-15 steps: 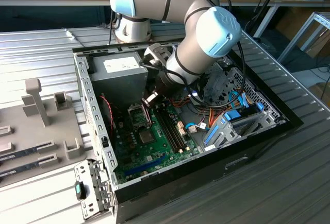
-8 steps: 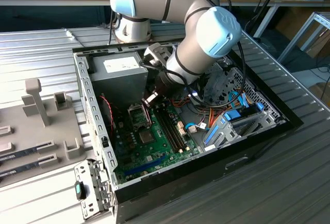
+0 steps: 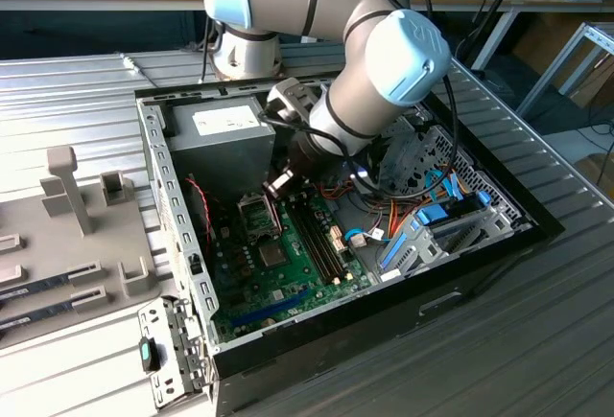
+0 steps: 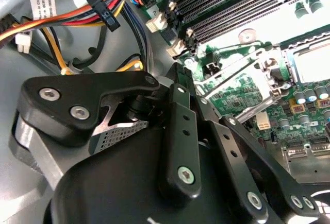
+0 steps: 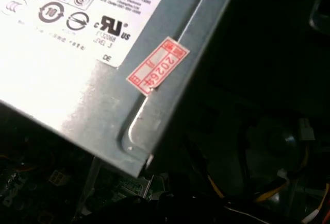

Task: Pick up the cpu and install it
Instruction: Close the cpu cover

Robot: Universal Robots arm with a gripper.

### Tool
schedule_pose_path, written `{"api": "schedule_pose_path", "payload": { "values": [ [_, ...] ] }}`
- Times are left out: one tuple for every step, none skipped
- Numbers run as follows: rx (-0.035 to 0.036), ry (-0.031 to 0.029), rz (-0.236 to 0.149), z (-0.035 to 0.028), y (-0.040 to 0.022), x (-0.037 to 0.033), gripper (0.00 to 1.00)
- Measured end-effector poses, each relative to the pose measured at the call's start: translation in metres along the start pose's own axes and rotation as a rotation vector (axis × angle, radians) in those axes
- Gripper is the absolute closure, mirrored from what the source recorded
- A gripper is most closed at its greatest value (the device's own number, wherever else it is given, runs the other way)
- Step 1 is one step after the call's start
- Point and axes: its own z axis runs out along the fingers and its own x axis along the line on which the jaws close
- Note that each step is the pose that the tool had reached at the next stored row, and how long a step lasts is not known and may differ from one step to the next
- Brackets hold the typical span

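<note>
Claw [image 4: 178, 77] linkage foremost, state unclear; cables [image 4: 98, 7], possibly open socket frame [image 4: 258, 74] beyond.

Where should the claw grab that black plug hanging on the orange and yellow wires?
Probably across the black plug's two long flat sides, from the open front: it is a narrow block, and the wires cross behind it.

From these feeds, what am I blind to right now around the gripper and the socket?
- Gripper tips: in the second wrist view the gripper's own black body hides them, so a held cpu can't be confirmed.
- Socket frame: cut off by that view's edge and washed out by glare; its contents are unreadable.
- Socket in the exterior view: too small to tell whether a chip sits in it.
- First wrist view: the power supply blocks the board.
</note>
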Motion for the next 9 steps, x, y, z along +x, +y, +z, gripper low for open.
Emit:
{"api": "schedule_pose_path", "payload": {
  "values": [
    [-0.0012, -0.0006, -0.001, 0.0000, -0.0003, 0.0012, 0.89],
    [-0.0022, -0.0008, -0.001, -0.0001, -0.0006, 0.0021, 0.89],
    [-0.0034, -0.0012, -0.002, -0.0003, -0.0011, 0.0032, 0.89],
    [-0.0044, -0.0016, -0.002, -0.0004, -0.0015, 0.0039, 0.89],
    [-0.0056, -0.0020, -0.003, -0.0005, -0.0021, 0.0046, 0.89],
    [-0.0066, -0.0024, -0.003, -0.0007, -0.0025, 0.0052, 0.89],
    [-0.0077, -0.0028, -0.004, -0.0008, -0.0030, 0.0058, 0.89],
    [-0.0087, -0.0032, -0.004, -0.0009, -0.0035, 0.0063, 0.89],
    [-0.0099, -0.0036, -0.005, -0.0011, -0.0042, 0.0068, 0.89]
  ]
}}
